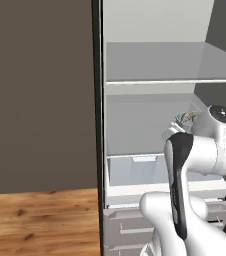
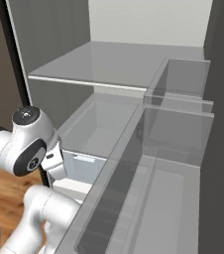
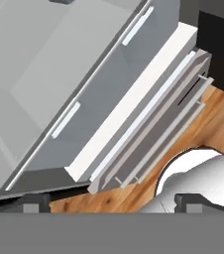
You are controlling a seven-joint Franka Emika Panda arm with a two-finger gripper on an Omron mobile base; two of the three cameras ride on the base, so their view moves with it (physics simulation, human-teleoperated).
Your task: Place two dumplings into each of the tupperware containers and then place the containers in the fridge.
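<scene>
The fridge (image 1: 155, 60) stands open before the white arm, its pale interior bounded on the left by a dark vertical edge and, in the left base view, a flat grey-brown panel (image 1: 37, 95) beside it. A glass shelf (image 2: 109, 62) spans the upper cavity with bare room above and below, and a translucent bluish drawer (image 1: 135, 167) sits under the lower compartment, its white front lip running straight across. In the right base view, clear door bins (image 2: 178, 129) with sharp upper edges crowd the right side, narrowing the approach. A tupperware container (image 1: 187, 118), holding small tan dumplings, peeks out just behind the arm's elbow joint, inside the lower compartment; its exact resting spot is hidden. In the hand view the gripper (image 3: 113, 202) has its two dark fingertips spread wide apart, pinching nothing, angled over the drawer fronts and the warm wooden floor (image 3: 218, 119).
</scene>
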